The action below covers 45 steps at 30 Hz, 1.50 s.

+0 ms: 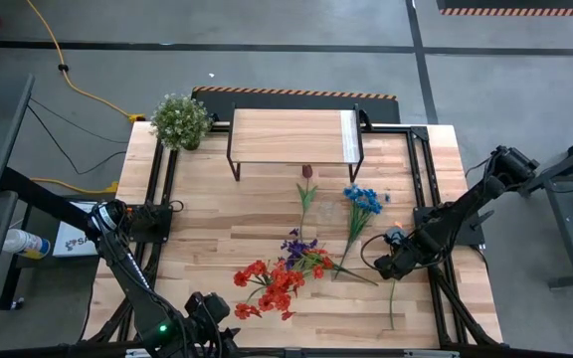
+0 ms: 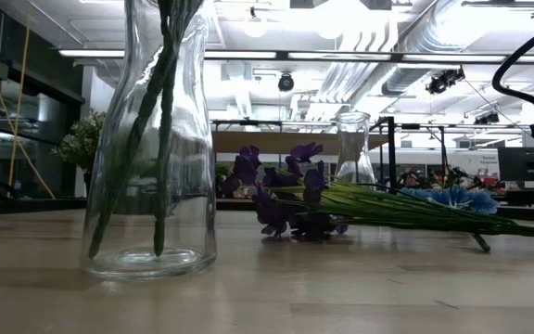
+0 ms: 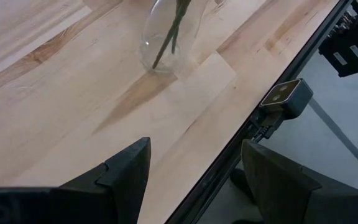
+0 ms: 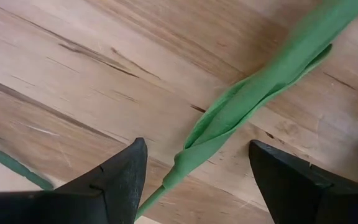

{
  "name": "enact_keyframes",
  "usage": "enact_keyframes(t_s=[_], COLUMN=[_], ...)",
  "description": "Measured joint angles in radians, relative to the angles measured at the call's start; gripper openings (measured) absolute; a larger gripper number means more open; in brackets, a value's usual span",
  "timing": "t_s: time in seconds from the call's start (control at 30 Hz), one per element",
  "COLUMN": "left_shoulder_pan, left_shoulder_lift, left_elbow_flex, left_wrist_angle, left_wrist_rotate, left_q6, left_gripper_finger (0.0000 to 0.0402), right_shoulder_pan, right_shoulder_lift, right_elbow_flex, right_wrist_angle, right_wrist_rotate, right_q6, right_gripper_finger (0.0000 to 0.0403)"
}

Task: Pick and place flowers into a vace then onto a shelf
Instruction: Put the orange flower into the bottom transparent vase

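A clear glass vase [image 2: 151,139] stands near the table's front left and holds green stems [image 3: 169,28]; from above, red blooms [image 1: 267,283] show there. Purple [image 1: 296,244], orange [image 1: 318,264], blue [image 1: 361,197] and dark maroon [image 1: 306,172] flowers lie flat on the table. Another flower's green stem with a leaf [image 4: 247,106] lies on the wood under my right gripper [image 4: 194,149], which points down, open, one finger on each side of the stem, not touching it as far as shows. My left gripper [image 3: 194,149] hangs open over the near left edge. The shelf [image 1: 291,136] stands at the far middle.
A bushy potted plant [image 1: 180,119] stands at the far left corner. A second glass vase [image 2: 353,148] stands farther back in the low view. Black frame rails [image 1: 421,179] run along the table's sides. Bare wood lies between the flowers and the shelf.
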<state>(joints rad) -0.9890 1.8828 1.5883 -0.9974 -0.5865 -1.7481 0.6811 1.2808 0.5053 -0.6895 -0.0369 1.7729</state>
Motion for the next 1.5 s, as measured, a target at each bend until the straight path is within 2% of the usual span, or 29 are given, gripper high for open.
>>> enact_keyframes(t_s=[0.6,0.73,0.9,1.3,1.37,1.5], left_shoulder_pan=[0.000,0.000,0.000,0.000,0.000,0.000], left_shoulder_lift=[0.000,0.000,0.000,0.000,0.000,0.000], left_elbow_flex=[0.000,0.000,0.000,0.000,0.000,0.000], left_wrist_angle=[0.000,0.000,0.000,0.000,0.000,0.000], left_wrist_rotate=[-0.001,-0.001,-0.001,-0.002,-0.002,-0.001], left_q6=[0.000,0.000,0.000,0.000,0.000,0.000], left_gripper_finger=[0.0282,0.0282,0.0282,0.0282,0.0282,0.0282], right_shoulder_pan=[0.000,-0.010,-0.034,-0.047,-0.047,-0.048], right_shoulder_lift=[0.001,0.001,0.002,0.002,0.002,0.002], right_elbow_flex=[-0.001,-0.001,-0.002,-0.002,-0.002,-0.002], right_wrist_angle=[0.013,0.013,0.012,0.006,0.006,0.007], right_wrist_rotate=[-0.033,-0.043,-0.053,0.040,0.047,0.045], right_q6=[0.027,0.035,0.036,0.000,-0.001,0.005], right_gripper_finger=[0.0271,0.0260,0.0209,0.0019,0.0009,0.0018])
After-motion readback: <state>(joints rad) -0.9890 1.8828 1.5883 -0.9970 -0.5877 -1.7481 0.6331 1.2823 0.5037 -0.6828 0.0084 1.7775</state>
